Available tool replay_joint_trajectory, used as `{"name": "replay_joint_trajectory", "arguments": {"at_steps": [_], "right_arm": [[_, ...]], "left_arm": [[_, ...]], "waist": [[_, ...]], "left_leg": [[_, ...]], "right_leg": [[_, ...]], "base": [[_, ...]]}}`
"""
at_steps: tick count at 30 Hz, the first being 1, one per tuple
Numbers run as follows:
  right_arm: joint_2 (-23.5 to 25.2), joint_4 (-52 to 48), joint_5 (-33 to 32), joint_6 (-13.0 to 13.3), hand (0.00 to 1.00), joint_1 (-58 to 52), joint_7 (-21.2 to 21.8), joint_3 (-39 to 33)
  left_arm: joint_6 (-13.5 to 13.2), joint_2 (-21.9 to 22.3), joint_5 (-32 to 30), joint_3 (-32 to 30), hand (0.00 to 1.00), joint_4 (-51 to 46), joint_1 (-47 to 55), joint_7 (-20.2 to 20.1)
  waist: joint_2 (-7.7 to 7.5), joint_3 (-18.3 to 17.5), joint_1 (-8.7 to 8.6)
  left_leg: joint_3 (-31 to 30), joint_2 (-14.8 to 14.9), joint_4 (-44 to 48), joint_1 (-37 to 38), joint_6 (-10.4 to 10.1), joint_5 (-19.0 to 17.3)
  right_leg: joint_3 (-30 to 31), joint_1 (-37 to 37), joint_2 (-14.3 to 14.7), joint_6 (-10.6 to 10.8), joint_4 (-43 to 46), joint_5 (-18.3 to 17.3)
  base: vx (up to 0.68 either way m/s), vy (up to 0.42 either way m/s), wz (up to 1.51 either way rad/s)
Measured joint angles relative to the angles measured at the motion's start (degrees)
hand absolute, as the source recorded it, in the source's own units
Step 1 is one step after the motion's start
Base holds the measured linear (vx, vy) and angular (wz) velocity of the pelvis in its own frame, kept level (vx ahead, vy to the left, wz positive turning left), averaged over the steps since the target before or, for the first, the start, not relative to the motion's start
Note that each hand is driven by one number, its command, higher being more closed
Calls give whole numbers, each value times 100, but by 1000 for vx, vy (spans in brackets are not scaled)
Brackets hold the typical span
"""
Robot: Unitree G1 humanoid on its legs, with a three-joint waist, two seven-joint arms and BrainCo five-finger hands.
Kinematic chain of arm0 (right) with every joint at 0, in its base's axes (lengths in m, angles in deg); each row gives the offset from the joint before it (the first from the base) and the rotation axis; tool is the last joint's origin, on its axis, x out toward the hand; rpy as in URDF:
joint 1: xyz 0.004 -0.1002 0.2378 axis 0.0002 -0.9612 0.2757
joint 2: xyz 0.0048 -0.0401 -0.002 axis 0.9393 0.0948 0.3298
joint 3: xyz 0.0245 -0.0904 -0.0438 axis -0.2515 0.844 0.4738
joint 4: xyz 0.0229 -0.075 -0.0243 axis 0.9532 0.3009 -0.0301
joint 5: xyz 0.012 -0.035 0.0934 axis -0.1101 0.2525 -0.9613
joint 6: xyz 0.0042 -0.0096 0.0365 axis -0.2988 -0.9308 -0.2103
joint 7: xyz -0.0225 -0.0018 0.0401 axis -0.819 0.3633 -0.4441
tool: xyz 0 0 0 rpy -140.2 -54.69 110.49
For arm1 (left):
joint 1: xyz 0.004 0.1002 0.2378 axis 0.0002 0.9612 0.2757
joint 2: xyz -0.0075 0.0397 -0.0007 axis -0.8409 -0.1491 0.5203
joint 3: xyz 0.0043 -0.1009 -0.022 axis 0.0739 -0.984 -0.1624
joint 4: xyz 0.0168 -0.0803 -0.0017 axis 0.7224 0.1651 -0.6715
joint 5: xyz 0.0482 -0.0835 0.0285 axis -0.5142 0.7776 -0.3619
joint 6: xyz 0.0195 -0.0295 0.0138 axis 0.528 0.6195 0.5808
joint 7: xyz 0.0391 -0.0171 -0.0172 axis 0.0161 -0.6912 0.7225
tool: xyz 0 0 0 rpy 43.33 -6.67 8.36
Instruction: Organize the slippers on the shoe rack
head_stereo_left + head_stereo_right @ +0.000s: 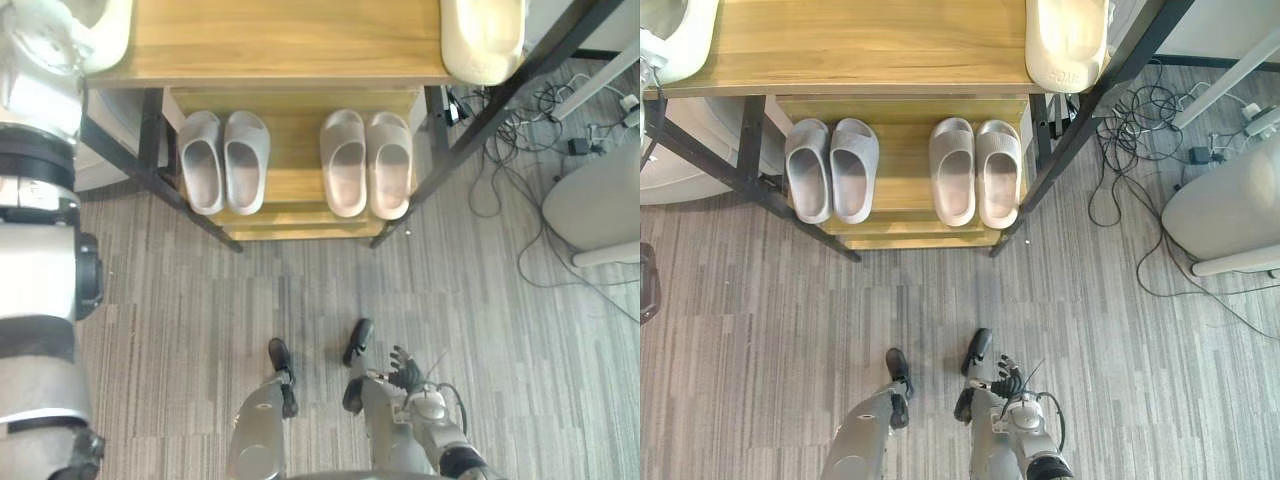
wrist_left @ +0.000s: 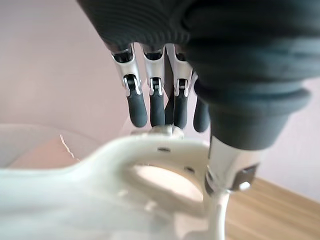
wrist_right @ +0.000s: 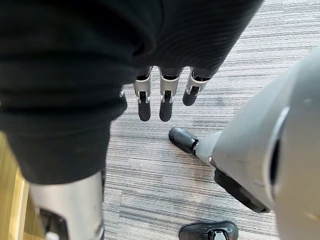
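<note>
The wooden shoe rack (image 1: 280,40) stands ahead of me. On its lower shelf sit a grey pair of slippers (image 1: 224,160) and, to the right, a beige pair (image 1: 366,163). A cream slipper (image 1: 483,38) lies at the right end of the top shelf. At the left end is a white slipper (image 1: 108,35). My left hand (image 2: 150,107) is on this white slipper (image 2: 100,200), the fingers and the thumb still closing around its strap. My right hand (image 1: 405,378) hangs low by my side, fingers straight (image 3: 165,100) and holding nothing.
Loose cables (image 1: 520,130) trail over the grey carpet to the right of the rack. A white rounded base (image 1: 595,205) stands at the far right. The rack's black slanted legs (image 1: 190,210) reach out onto the floor.
</note>
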Motion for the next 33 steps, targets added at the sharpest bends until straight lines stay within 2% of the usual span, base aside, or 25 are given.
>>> {"name": "replay_joint_trajectory", "arguments": {"at_steps": [9, 10, 17, 20, 24, 27, 33], "right_arm": [[3, 17, 0, 1, 0, 18, -2, 54], [3, 17, 0, 1, 0, 18, -2, 96], [4, 22, 3, 2, 0, 39, -6, 105], [6, 55, 3, 6, 0, 86, -12, 135], [11, 119, 3, 8, 0, 105, -31, 235], [9, 141, 9, 1, 0, 106, -30, 332], [13, 136, 21, -34, 0, 96, -10, 346]], "left_arm": [[-7, -25, 53, 114, 100, 16, -1, -67], [-8, -25, 75, 112, 0, 16, 0, -68], [-11, -25, 136, 61, 0, 13, 38, -47], [-13, -25, 270, -197, 0, -224, 292, 157], [-16, 37, 495, -431, 0, -1031, 778, 445], [-41, 266, 653, -600, 0, -1668, 1005, 489], [-56, 691, 715, -714, 0, -2082, 1188, 653]], "waist": [[-50, 25, -94], [-65, 32, -97], [-85, 33, -110], [-88, 31, -147], [-121, 11, -185], [-129, 6, -183], [-126, -1, -230]], "left_leg": [[24, -82, -1, -4, 14, 0], [23, -83, -1, -3, 15, 1], [23, -97, 1, -3, 18, 2], [23, -107, 1, -3, 18, 2], [7, -114, -2, -4, 19, 1], [-26, -127, 2, 22, 37, 0], [-67, -112, 192, 115, 124, -114]], "right_leg": [[81, 0, -65, 18, -43, 30], [87, 0, -64, 18, -43, 30], [128, -1, -66, 74, -44, 71], [156, -1, -70, 75, -47, 72], [163, 8, -70, 76, -59, 72], [136, 62, -74, 78, -61, 88], [115, 259, -71, 78, -63, 78]], "base": [[-36, 91, 0], [-25, 74, 0], [-18, 78, 0], [-23, 86, 0], [-13, 81, 2], [5, 89, 4], [0, 103, 2]]}}
